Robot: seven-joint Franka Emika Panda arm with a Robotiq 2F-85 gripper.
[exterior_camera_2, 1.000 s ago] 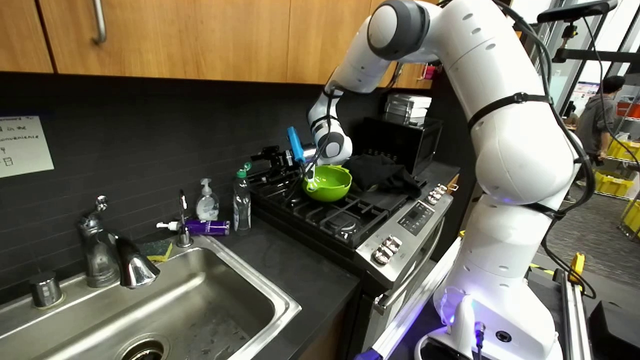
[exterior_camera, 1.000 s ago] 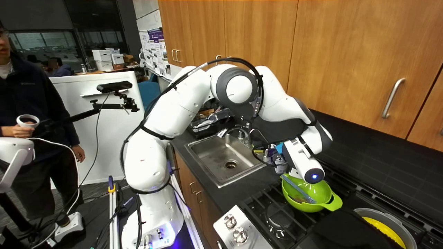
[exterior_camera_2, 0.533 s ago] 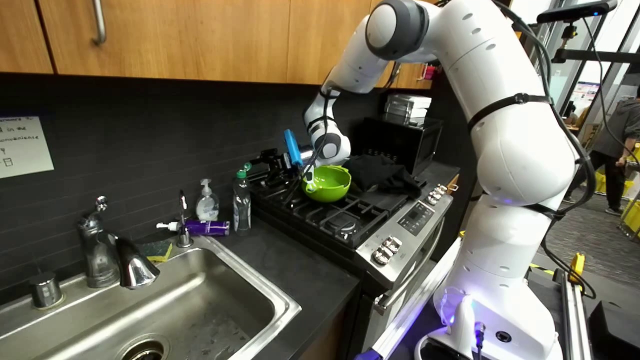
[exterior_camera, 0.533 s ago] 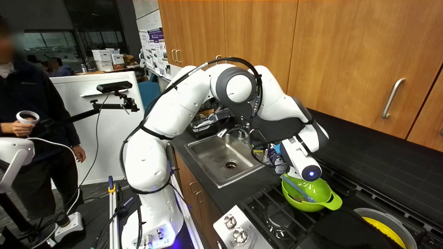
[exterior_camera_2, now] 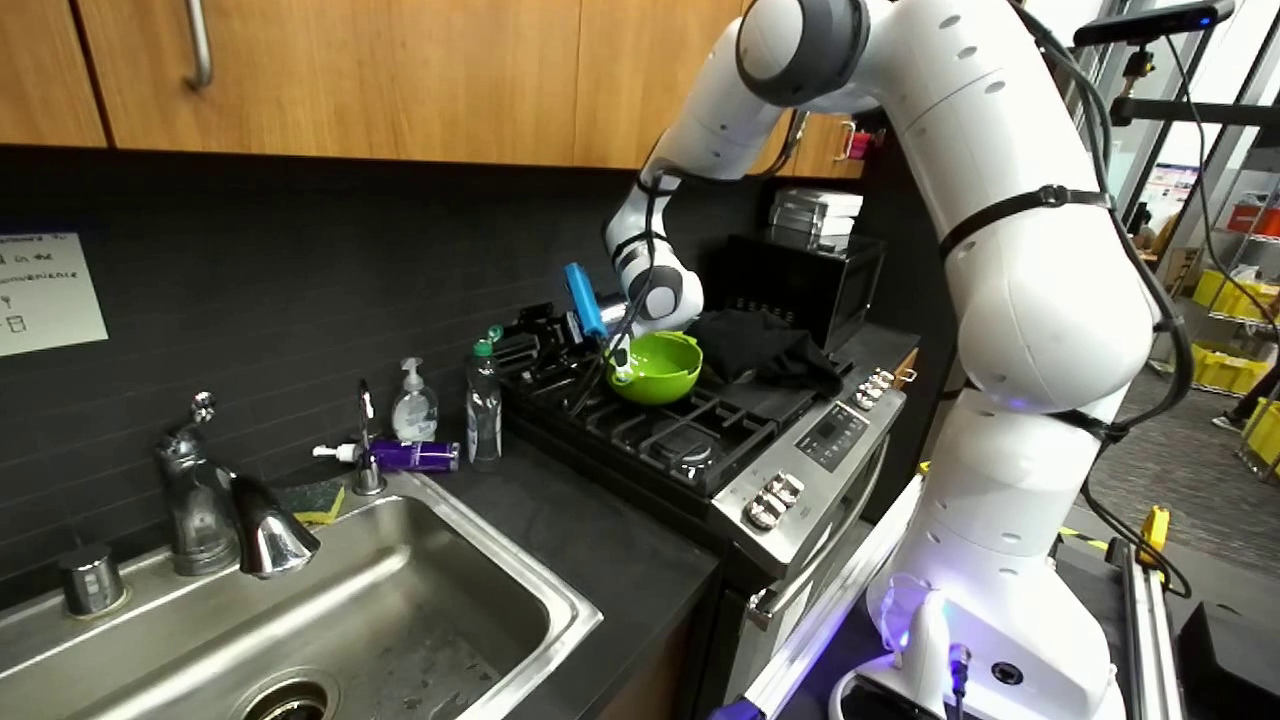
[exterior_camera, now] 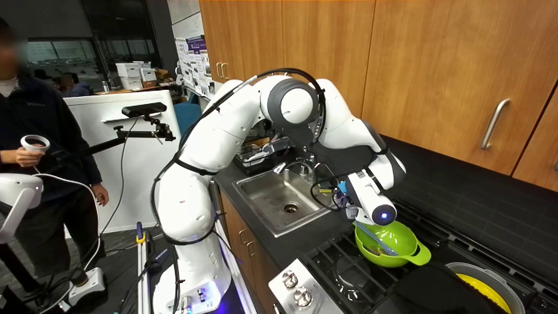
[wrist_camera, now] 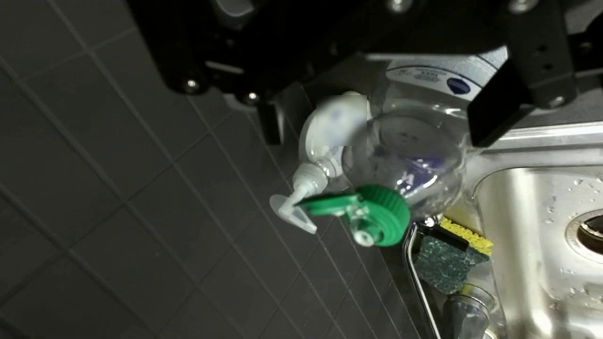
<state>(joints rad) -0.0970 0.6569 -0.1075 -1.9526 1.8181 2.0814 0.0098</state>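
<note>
My gripper (wrist_camera: 382,127) comes in from the top of the wrist view, its black fingers (wrist_camera: 494,110) wide apart. Between and below them in that picture stands a clear bottle (wrist_camera: 410,150) with a flipped-up green cap (wrist_camera: 379,214); no finger visibly touches it. A white pump bottle (wrist_camera: 330,125) is beside it, nearer the tiled wall. In an exterior view the gripper (exterior_camera_2: 530,330) hangs over the stove's back corner, close to the clear bottle (exterior_camera_2: 484,410) on the counter. A purple bottle (exterior_camera_2: 415,456) lies on its side by the sink.
A green colander (exterior_camera: 392,244) with a bluish utensil in it sits on the stove under the wrist. Near it are a black cloth (exterior_camera_2: 765,350) and a grey pot (exterior_camera: 516,294). The sink (exterior_camera_2: 440,570), faucet (exterior_camera_2: 200,510) and sponge (wrist_camera: 452,256) lie beyond the bottles.
The arm has shifted slightly toward the sink side, bringing the gripper a little nearer the clear bottle and somewhat lower. The colander and bottles have stayed put.
</note>
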